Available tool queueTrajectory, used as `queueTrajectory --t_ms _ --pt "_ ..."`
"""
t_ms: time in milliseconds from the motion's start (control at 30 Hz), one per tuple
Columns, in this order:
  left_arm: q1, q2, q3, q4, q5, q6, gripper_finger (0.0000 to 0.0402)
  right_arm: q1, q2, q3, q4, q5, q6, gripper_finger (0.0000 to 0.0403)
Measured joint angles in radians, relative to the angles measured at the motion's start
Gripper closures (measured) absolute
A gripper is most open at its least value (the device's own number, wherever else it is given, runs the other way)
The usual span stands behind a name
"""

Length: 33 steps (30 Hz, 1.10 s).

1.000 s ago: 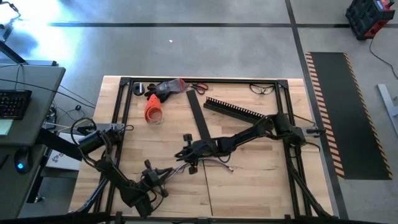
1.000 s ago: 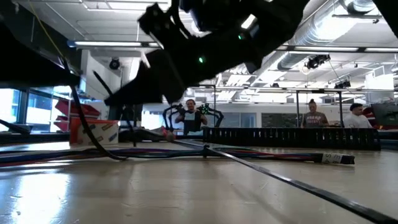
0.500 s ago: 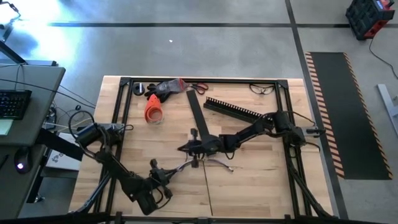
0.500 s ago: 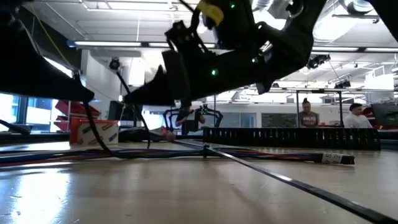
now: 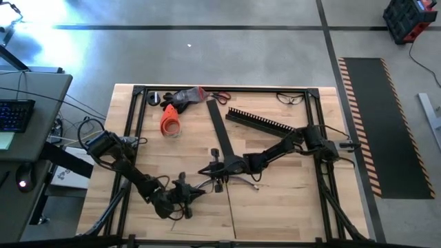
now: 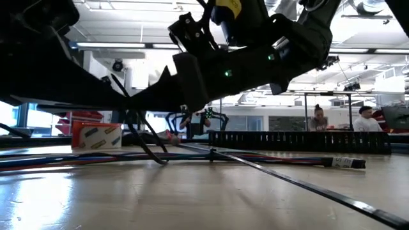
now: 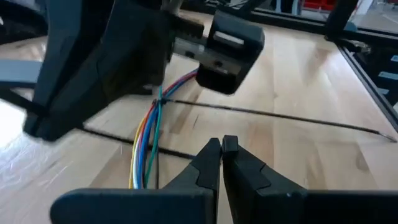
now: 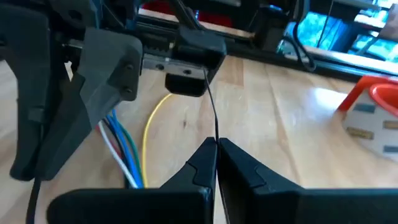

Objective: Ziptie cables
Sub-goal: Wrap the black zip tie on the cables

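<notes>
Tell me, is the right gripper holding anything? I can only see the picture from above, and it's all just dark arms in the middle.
Observer: It looks like it. In the right wrist view the right gripper is shut, and a thin black strand runs out from between its tips.
Operator: What colours are the cables?
Observer: The left wrist view shows the cables as blue, green, orange and yellow wires running side by side.
Operator: And the left gripper?
Observer: The left gripper is shut too, just beside the cables, and nothing shows between its tips.
</notes>
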Motion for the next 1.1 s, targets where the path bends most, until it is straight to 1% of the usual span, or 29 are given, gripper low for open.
queueTrajectory --t_ms 167,300,367,433,500,600,733,867,900,967,1033,1100 --pt "-0.006 -0.01 -0.006 -0.001 -0.006 0.002 0.0402 0.008 0.0 0.0 0.032 0.005 -0.062 0.0403" --pt "-0.042 -0.094 -0.005 -0.064 -0.019 0.028 0.0402 0.01 0.002 0.001 0.064 0.018 -0.053 0.0403" --pt "-0.056 -0.156 -0.004 -0.166 0.006 -0.011 0.0402 0.008 0.016 0.001 0.086 0.016 -0.058 0.0403" --pt "-0.055 -0.227 -0.004 -0.315 0.061 -0.111 0.0402 0.008 0.051 0.022 0.128 0.014 -0.062 0.0403" --pt "-0.052 -0.279 -0.004 -0.447 0.091 -0.196 0.0402 0.008 0.093 0.06 0.161 -0.008 -0.054 0.0403" --pt "-0.06 -0.341 -0.005 -0.563 0.118 -0.248 0.0402 0.005 0.157 0.127 0.205 -0.015 -0.057 0.0403" --pt "-0.071 -0.394 0.003 -0.642 0.196 -0.309 0.0402 -0.007 0.203 0.193 0.274 -0.009 -0.04 0.0403" --pt "-0.086 -0.408 0.075 -0.869 0.254 -0.415 0.0402 -0.024 0.227 0.244 0.326 -0.012 -0.027 0.0403" --pt "-0.089 -0.408 0.096 -0.936 0.262 -0.443 0.0402 -0.028 0.234 0.255 0.325 -0.019 -0.022 0.0403" --pt "-0.093 -0.406 0.125 -1.019 0.263 -0.474 0.0402 -0.034 0.246 0.272 0.324 -0.037 0.005 0.0403" --pt "-0.093 -0.406 0.131 -1.027 0.243 -0.471 0.0402 -0.038 0.257 0.277 0.324 -0.053 0.027 0.0403" --pt "-0.093 -0.399 0.13 -1.01 0.189 -0.45 0.0402 -0.04 0.262 0.266 0.325 -0.051 0.042 0.0403"
